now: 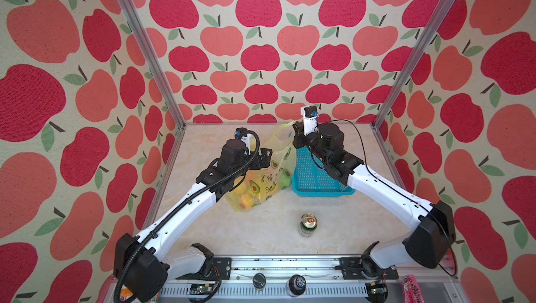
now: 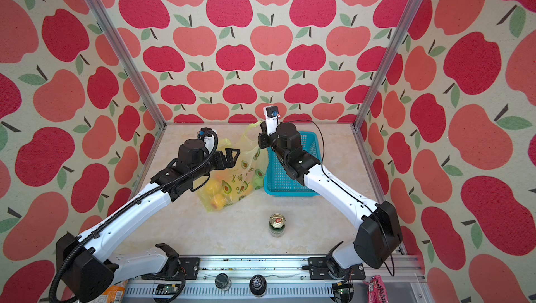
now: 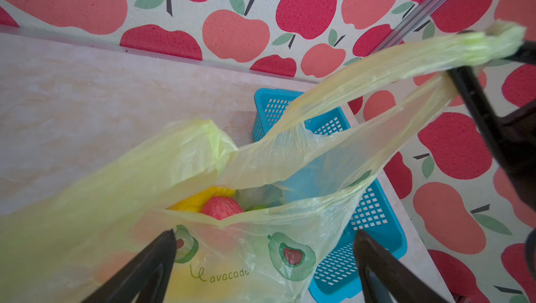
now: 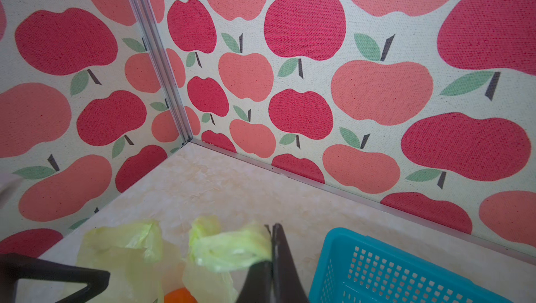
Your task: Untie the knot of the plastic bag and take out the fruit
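Clamping plastic bag (image 1: 262,189) handle, right gripper (image 4: 273,236) clenched, left gripper (image 1: 266,158) released, marbled tabletop (image 1: 246,236), apple-print walls (image 1: 261,55).

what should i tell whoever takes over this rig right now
Left gripper: open, holding nothing, poised at the open mouth of the plastic bag.
Right gripper: shut on one bag handle, holding it up beside the blue basket.
Done: the knot looks undone. The other handle hangs free and the bag's mouth gapes.
Left: the fruit that shows is all inside the bag and has to be taken out.
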{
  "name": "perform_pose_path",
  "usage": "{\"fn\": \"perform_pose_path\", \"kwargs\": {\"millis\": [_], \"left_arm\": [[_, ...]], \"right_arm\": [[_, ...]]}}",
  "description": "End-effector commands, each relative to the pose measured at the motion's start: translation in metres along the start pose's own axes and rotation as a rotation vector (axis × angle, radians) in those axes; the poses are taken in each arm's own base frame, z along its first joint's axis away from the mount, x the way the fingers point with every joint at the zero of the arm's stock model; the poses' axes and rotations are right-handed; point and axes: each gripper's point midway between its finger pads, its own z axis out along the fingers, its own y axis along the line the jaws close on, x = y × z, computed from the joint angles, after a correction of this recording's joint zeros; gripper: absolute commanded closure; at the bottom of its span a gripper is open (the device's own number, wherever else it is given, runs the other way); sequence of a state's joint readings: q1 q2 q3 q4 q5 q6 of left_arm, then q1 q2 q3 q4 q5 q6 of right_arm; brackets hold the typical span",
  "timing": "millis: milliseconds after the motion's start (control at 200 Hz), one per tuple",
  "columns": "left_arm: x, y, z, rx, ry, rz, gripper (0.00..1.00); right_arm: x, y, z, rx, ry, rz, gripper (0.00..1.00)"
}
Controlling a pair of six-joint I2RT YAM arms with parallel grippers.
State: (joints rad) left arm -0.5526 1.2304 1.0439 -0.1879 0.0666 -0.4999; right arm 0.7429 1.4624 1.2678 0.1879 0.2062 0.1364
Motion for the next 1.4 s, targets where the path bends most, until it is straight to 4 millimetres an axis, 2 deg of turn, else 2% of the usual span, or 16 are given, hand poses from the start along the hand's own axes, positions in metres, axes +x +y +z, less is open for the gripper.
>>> {"fn": "perform_pose_path", "kwargs": {"millis": [0, 200, 390, 540, 650, 725, 760, 865, 981, 1046, 1221, 1316, 1396], "left_arm": [[-0.010, 0.012, 0.009, -0.044, -0.022, -0.019, 0.01], [-0.029, 0.034, 0.026, -0.097, -0.046, 0.019, 0.01], [-0.058, 0.041, 0.025, -0.141, -0.103, 0.049, 0.01], [-0.062, 0.050, 0.042, -0.126, -0.086, 0.019, 0.00], [-0.062, 0.052, 0.053, -0.112, -0.069, 0.009, 0.05], [-0.064, 0.051, 0.059, -0.088, -0.065, 0.006, 0.16], [-0.066, 0.049, 0.061, -0.071, -0.062, 0.001, 0.26], [-0.076, 0.047, 0.061, -0.036, -0.068, -0.010, 0.69], [-0.102, 0.059, 0.052, -0.069, -0.104, -0.013, 1.00], [-0.118, 0.068, 0.049, -0.064, -0.112, -0.036, 1.00], [-0.162, 0.084, 0.055, 0.096, -0.065, -0.154, 1.00], [-0.186, 0.094, 0.051, 0.102, -0.056, -0.180, 1.00], [-0.209, 0.091, 0.039, 0.118, -0.073, -0.166, 1.00]], "right_arm": [[-0.011, -0.001, -0.007, -0.011, -0.026, 0.026, 1.00], [-0.009, 0.001, -0.005, -0.025, -0.018, 0.029, 1.00], [-0.010, 0.002, -0.006, -0.028, -0.019, 0.031, 1.00], [-0.009, 0.003, -0.006, -0.034, -0.017, 0.033, 1.00], [-0.009, 0.003, -0.007, -0.038, -0.018, 0.035, 1.00], [-0.009, 0.004, -0.006, -0.039, -0.016, 0.035, 1.00], [-0.009, 0.004, -0.006, -0.039, -0.017, 0.035, 1.00], [-0.008, 0.004, -0.006, -0.039, -0.015, 0.035, 1.00], [-0.007, 0.000, -0.004, -0.019, -0.017, 0.039, 1.00], [-0.005, -0.003, 0.000, -0.004, -0.014, 0.051, 1.00], [-0.002, -0.016, 0.017, 0.038, 0.005, 0.116, 1.00], [-0.012, -0.023, 0.029, 0.058, -0.009, 0.144, 1.00], [-0.027, -0.027, 0.041, 0.081, -0.032, 0.155, 1.00]]}}
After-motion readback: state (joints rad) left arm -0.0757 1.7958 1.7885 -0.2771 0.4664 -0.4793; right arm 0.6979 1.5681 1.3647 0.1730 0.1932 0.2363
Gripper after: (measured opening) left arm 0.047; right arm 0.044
